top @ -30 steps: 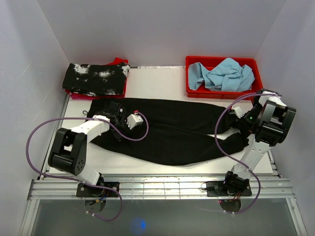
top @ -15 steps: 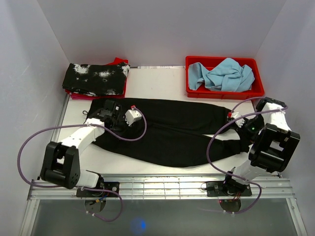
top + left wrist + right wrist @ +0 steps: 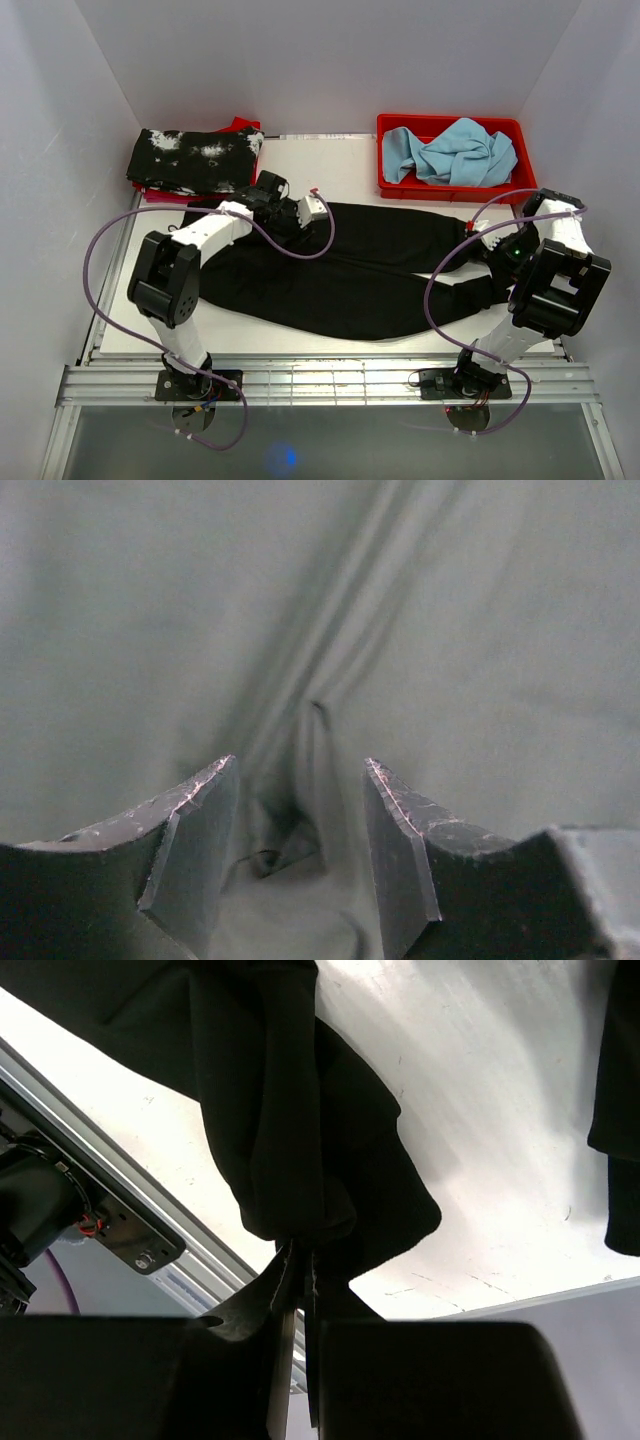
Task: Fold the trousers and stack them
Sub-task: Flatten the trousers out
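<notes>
Trousers [image 3: 370, 275]: black, flat on the table [image 3: 330, 165], long axis running left–right between both arms.
Left gripper [image 3: 300, 770]: jaws apart, straddling a raised crease near the crotch, cloth directly beneath.
Right gripper [image 3: 297, 1260]: clamped on the bunched right leg end.
Surroundings: splotched garment [image 3: 195, 160] just beyond the left arm, red bin [image 3: 450, 190] far right; I judge neither blocks a fold.

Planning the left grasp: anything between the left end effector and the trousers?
Nothing visible. The left end effector hangs open directly over the trousers, with a small ridge of the black cloth between its fingers.
</notes>
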### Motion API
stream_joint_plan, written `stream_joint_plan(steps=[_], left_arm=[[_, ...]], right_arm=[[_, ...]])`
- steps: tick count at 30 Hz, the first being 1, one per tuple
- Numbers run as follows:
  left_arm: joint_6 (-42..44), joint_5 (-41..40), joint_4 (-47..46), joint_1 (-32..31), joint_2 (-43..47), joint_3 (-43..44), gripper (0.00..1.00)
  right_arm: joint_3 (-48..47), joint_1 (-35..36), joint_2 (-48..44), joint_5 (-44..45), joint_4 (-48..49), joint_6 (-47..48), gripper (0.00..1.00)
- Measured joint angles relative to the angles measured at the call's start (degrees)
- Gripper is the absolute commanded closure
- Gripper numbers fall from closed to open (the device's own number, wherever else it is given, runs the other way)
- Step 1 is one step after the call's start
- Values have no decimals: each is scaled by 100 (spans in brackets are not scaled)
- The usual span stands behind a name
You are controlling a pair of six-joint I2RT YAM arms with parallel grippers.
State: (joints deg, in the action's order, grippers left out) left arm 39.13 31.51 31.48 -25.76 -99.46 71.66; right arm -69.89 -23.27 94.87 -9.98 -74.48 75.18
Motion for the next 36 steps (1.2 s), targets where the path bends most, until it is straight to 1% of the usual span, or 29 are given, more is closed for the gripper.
stream_joint_plan(steps=[3, 5, 6, 7, 8, 10, 11, 13, 14, 19, 25, 28, 31, 36], left_arm=[[236, -35, 284, -46, -393, 13, 37], [356, -92, 442, -66, -511, 13, 39], [409, -122, 505, -70, -529, 13, 53], [485, -153, 581, -74, -529, 13, 53], [518, -184, 601, -74, -527, 22, 64], [601, -291, 634, -79, -527, 22, 73], [656, -330, 649, -79, -527, 22, 84], [715, -393, 660, -74, -520, 17, 98], [708, -404, 667, -66, -503, 9, 100], [592, -361, 649, 177, -48, -227, 100], [214, -186, 490, 999, 1172, -658, 100], [37, -170, 295, 1130, 1587, -933, 100], [-251, -219, 98, 1110, 1447, -1001, 100], [-713, -420, -201, 1106, 619, -872, 100]], right_arm=[[-22, -2, 0, 2, 0, -20, 92], [-22, -4, -2, 4, 4, -28, 92], [-22, -9, -2, 4, 2, -35, 92], [-22, -15, -2, 7, 2, -48, 92], [-20, -24, -9, 7, 2, -66, 92], [-20, -33, -33, 24, 4, -94, 92], [-20, -35, -48, 37, 2, -109, 92], [-17, -42, -79, 70, 2, -129, 92], [-13, -48, -94, 85, 2, -131, 92], [72, -179, -177, 238, 11, -125, 92], [442, -380, -525, 450, 48, 31, 92], [446, -345, -531, 378, -22, 66, 92], [48, -216, 61, 291, -175, -120, 92], [-1279, -55, 1788, -22, -39, -745, 92]])
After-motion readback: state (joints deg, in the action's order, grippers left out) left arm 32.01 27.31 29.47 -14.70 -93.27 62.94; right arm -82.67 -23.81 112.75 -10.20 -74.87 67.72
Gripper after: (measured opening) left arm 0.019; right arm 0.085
